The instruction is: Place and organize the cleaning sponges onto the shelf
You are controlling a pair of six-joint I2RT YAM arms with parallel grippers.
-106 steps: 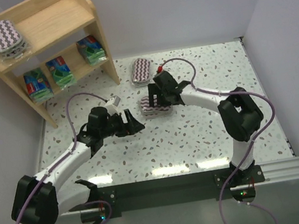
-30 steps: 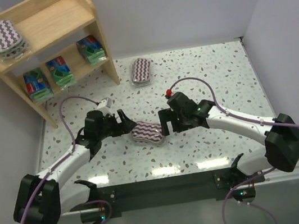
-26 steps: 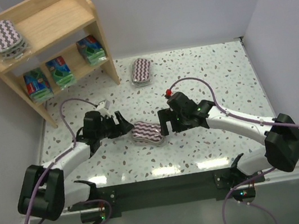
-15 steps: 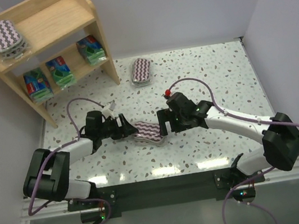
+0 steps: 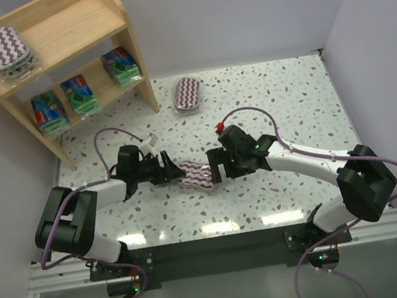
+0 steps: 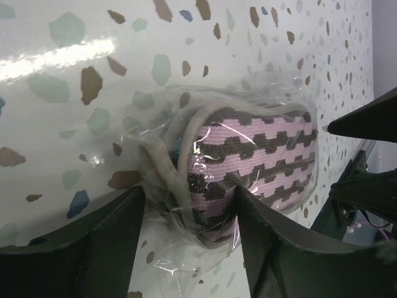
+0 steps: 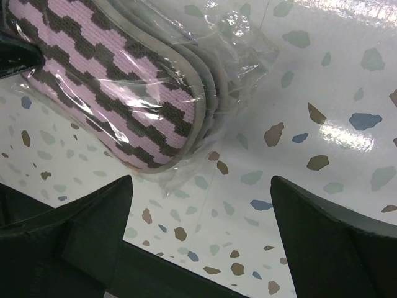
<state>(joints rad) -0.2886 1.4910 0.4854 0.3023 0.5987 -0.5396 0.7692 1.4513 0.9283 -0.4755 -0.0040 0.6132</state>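
Observation:
A zigzag sponge pack (image 5: pixel 199 175) lies low over the table between my two grippers. My left gripper (image 5: pixel 174 174) is closing on its near end; in the left wrist view the fingers (image 6: pixel 191 205) close on the pack (image 6: pixel 260 155) from both sides. My right gripper (image 5: pixel 222 169) is open and empty just to the right of the pack; in the right wrist view (image 7: pixel 201 180) the pack (image 7: pixel 105 81) lies beyond its fingertips. A second zigzag pack (image 5: pixel 187 93) lies on the table further back. The wooden shelf (image 5: pixel 58 27) holds a third zigzag pack (image 5: pixel 7 48) on top.
Three green-blue packs (image 5: pixel 50 112), (image 5: pixel 82 94), (image 5: pixel 121 65) sit on the shelf's middle tier. The shelf stands at the far left corner against the wall. White walls close in the speckled table on the left, back and right.
My right gripper carried the pack from the table's middle toward the front and let it go. My left gripper reached in and is closing on the pack's left end.

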